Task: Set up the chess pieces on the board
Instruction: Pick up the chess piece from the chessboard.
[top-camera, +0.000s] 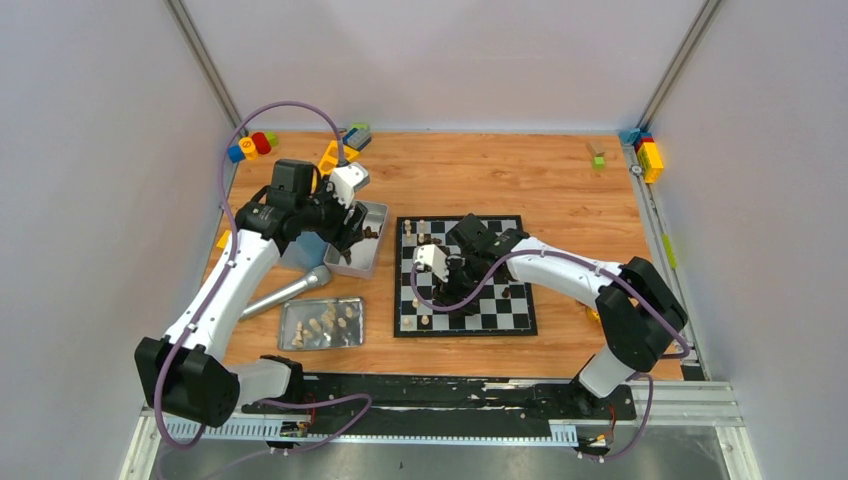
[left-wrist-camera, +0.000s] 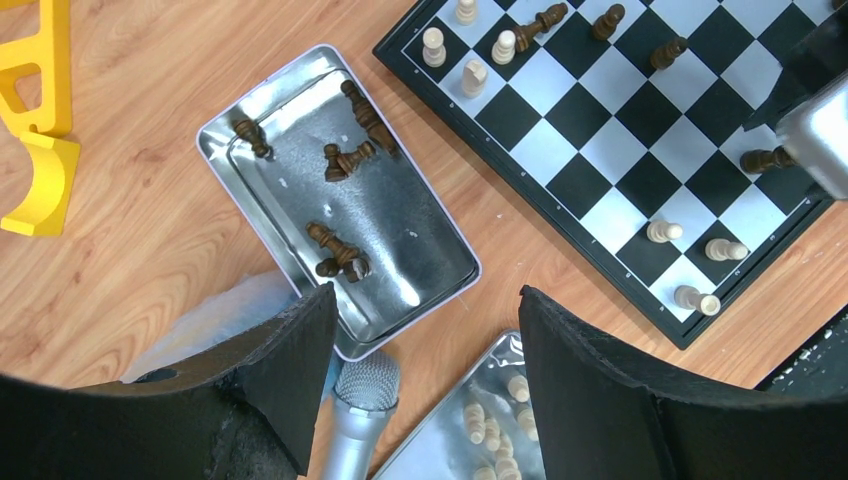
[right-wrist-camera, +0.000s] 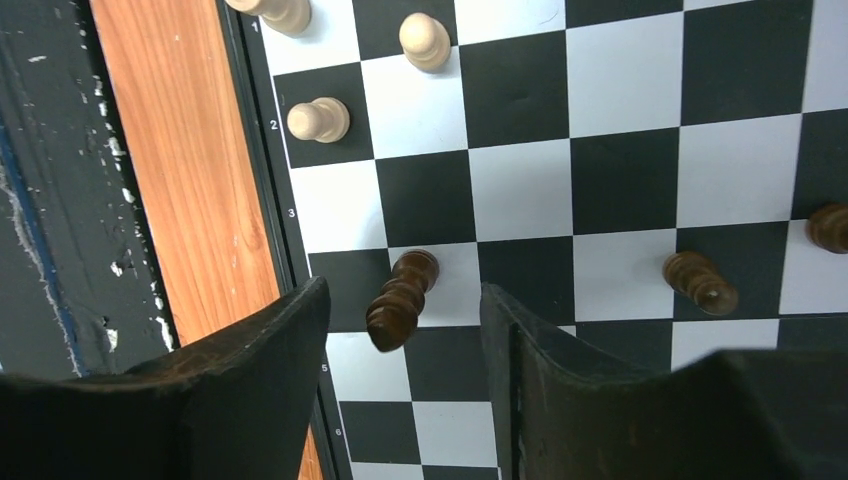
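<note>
Counting what's on the board (left-wrist-camera: 590, 140) from the left wrist cam: seven pale pieces (left-wrist-camera: 503, 46) and five dark pieces (left-wrist-camera: 668, 52), a few of them tipped over. Two metal trays sit on the wooden table (top-camera: 500, 175) left of the board. The far tray (left-wrist-camera: 410, 230) has dark ones lying in little heaps, maybe seven, but they overlap so I can't give an exact count. The near tray (left-wrist-camera: 490, 355) holds pale ones and is mostly cut off by the frame edge and the fingers.

The left gripper (left-wrist-camera: 425, 300) hangs over the near end of the far tray, fingers wide apart with nothing in them. A silver microphone (left-wrist-camera: 365, 385) lies between the trays, next to a pale blue something (left-wrist-camera: 220, 310) I can't make out.

The right gripper (right-wrist-camera: 405, 295) is low over the board near its front edge, jaws apart. One tilted dark piece (right-wrist-camera: 400, 300) sits between them, touching neither finger as far as I can see.

From overhead the right arm covers the board's middle, so those squares are hidden. Toy blocks (top-camera: 250, 145) sit in the far corners.
</note>
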